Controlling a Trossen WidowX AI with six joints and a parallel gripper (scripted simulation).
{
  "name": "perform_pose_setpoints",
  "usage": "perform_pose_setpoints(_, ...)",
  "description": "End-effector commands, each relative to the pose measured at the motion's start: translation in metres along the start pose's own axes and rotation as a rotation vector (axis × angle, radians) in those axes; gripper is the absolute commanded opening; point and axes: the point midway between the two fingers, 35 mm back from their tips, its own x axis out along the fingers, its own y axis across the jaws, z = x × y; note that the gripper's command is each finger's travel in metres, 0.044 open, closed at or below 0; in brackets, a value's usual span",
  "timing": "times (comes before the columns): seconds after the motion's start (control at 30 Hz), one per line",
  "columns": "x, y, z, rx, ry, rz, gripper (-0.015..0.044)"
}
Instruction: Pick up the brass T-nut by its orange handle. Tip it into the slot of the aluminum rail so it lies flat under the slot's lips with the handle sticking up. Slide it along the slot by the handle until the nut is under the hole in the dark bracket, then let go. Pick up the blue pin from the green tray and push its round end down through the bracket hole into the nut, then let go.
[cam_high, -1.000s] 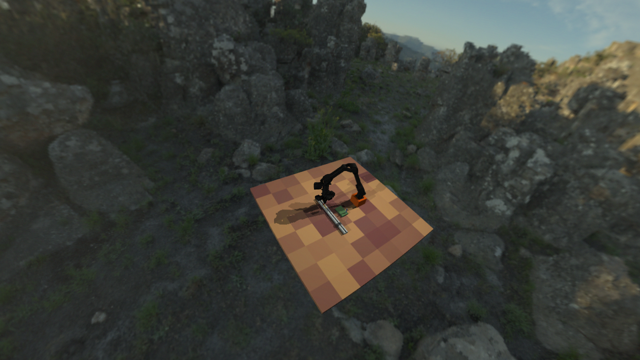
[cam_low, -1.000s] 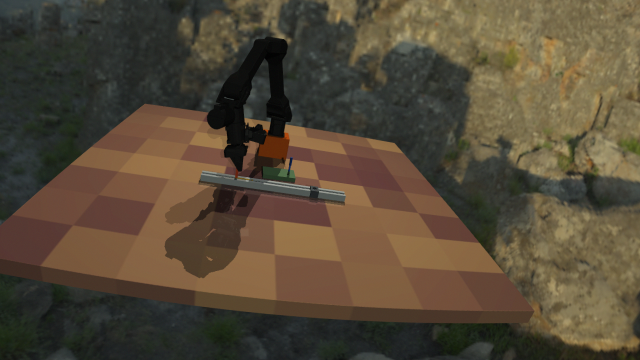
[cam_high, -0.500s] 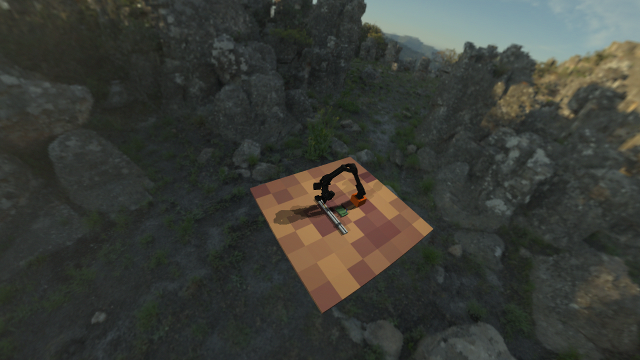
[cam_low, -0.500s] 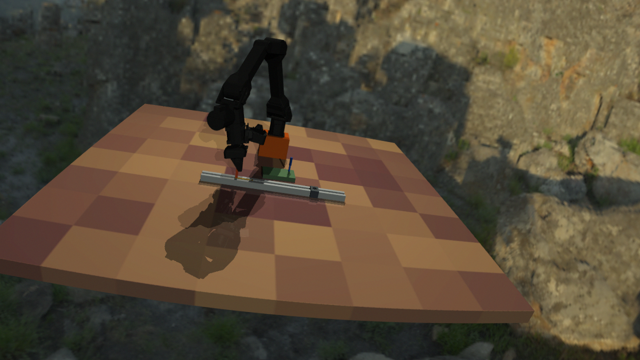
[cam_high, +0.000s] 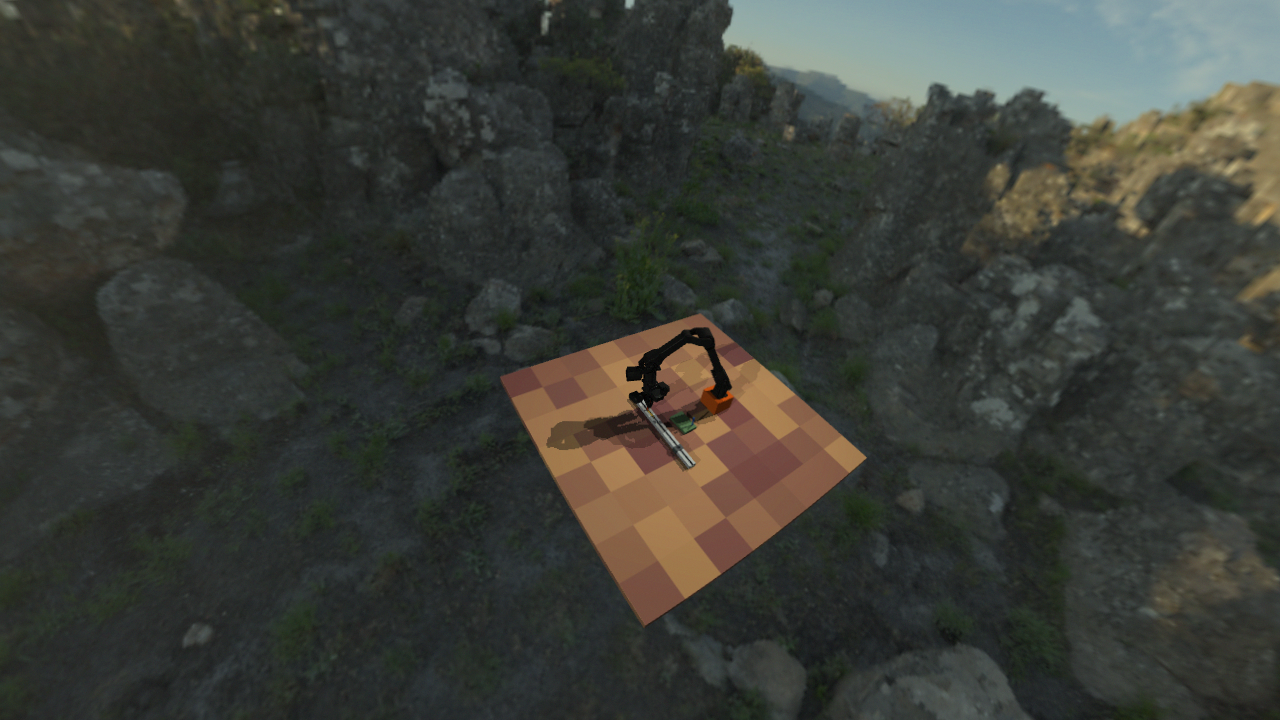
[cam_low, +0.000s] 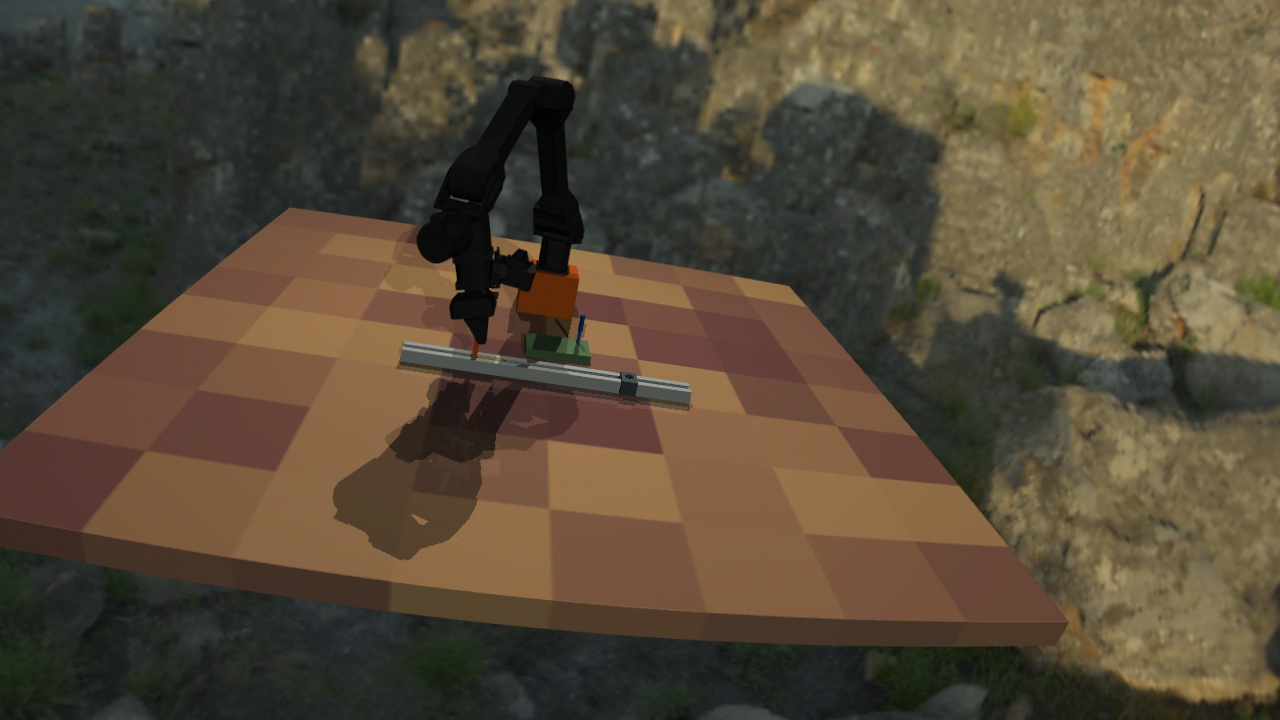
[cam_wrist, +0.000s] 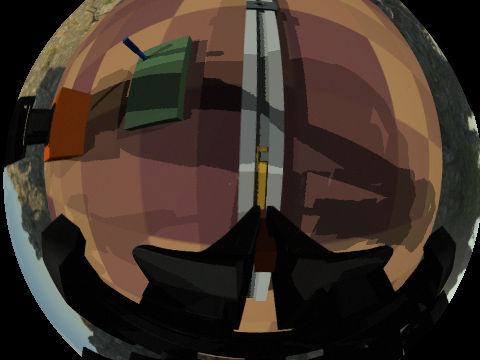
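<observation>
Claw (cam_high: 639, 399) (cam_low: 482, 343) (cam_wrist: 263, 211) well behind dark bracket (cam_low: 628, 384) (cam_wrist: 262, 5)

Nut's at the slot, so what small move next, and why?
Probably ease the tool along the slot toward the dark bracket: it grips the orange handle, and the brass nut is still short of the bracket.

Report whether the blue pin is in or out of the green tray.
In: the blue pin stands up from the green tray.
</observation>
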Motion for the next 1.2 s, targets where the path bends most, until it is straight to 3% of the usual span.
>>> perform_pose_setpoints(0.0, 0.002, 0.001, 0.007, -0.001, -0.001, 0.000, -0.0150)
perform_pose_setpoints(1.17, 0.016, 0.002, 0.064, -0.002, -0.009, -0.001, -0.0150)
